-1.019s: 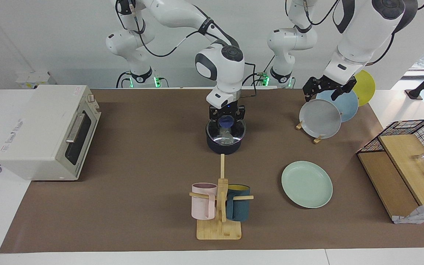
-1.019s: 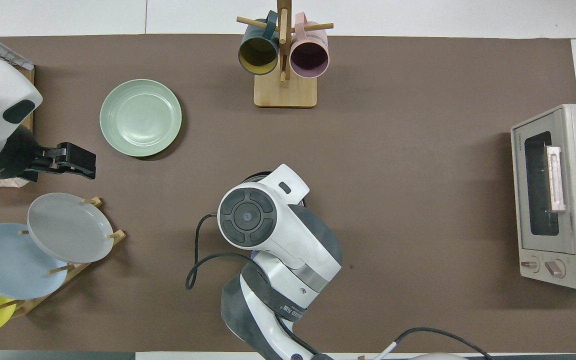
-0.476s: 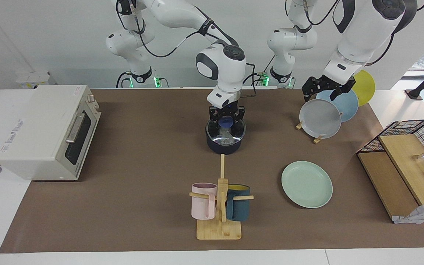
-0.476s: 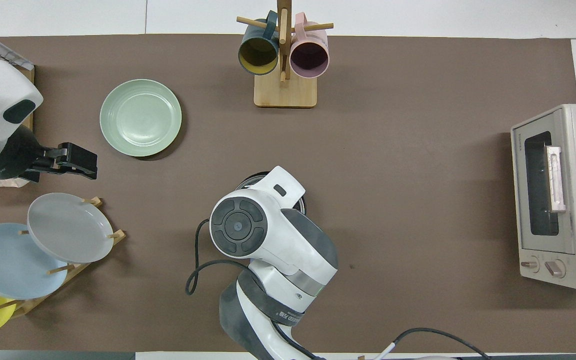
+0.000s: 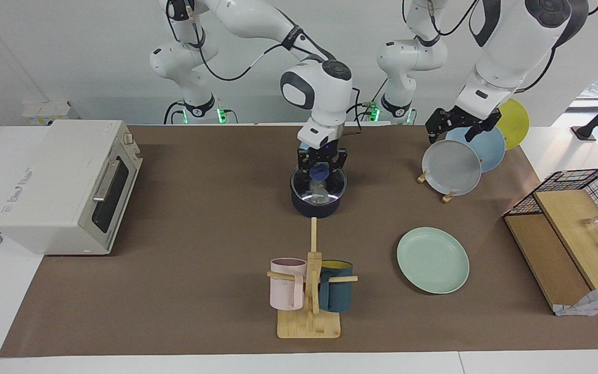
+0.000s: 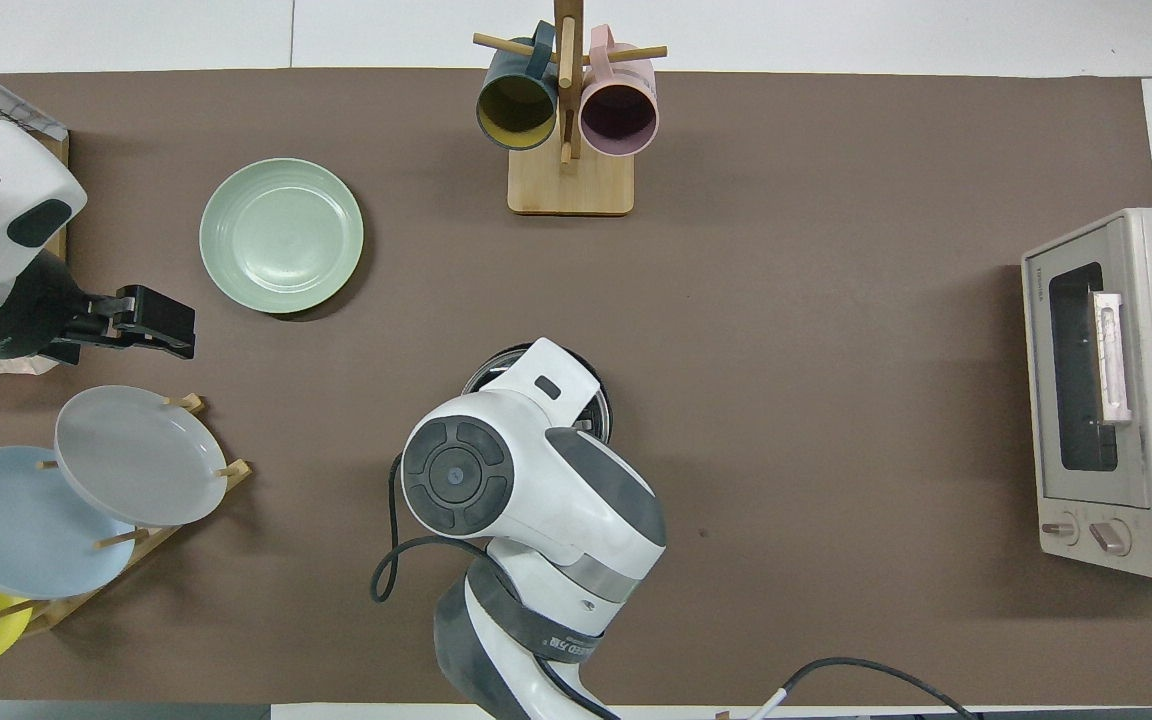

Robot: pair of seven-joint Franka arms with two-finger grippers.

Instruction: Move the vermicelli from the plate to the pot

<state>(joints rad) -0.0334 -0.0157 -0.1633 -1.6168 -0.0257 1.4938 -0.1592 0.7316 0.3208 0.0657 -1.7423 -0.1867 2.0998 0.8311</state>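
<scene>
If judged from the bare plate, stage: transfer apparently done, only a clean withdrawal left.
Right jaws: low over the small dark navy saucepan (image 5: 315, 209), down at its rim; impossible to tell whether clenched or released; the lid's blue knob between them.
Lid: clear glass with a blue knob, on the pot, directly beneath the right jaws.
Plate: round, flat, pale mint-green, low-rimmed (image 5: 433, 259); bare; well apart from the right jaws, toward the left arm's end of the counter.
Left jaws: released, spread wide, gripping nothing; up over the grey plate (image 5: 452, 167) in the wooden rack; waiting.
Risk, clinging lid: its knob may catch in the right jaws and the lid ride up off the pot; cause, lifting before a full release.
Risk, lid on the counter: snagged lid dropping beside the pot; cause, swinging sideways before clearing the rim.
Risk, shoved pot: light pan easily pushed or tipped; cause, any sideways drift while so low at the rim.
Risk, blocked sight: pot almost hidden under the right arm from above, so a leftover strand easy to miss.
</scene>
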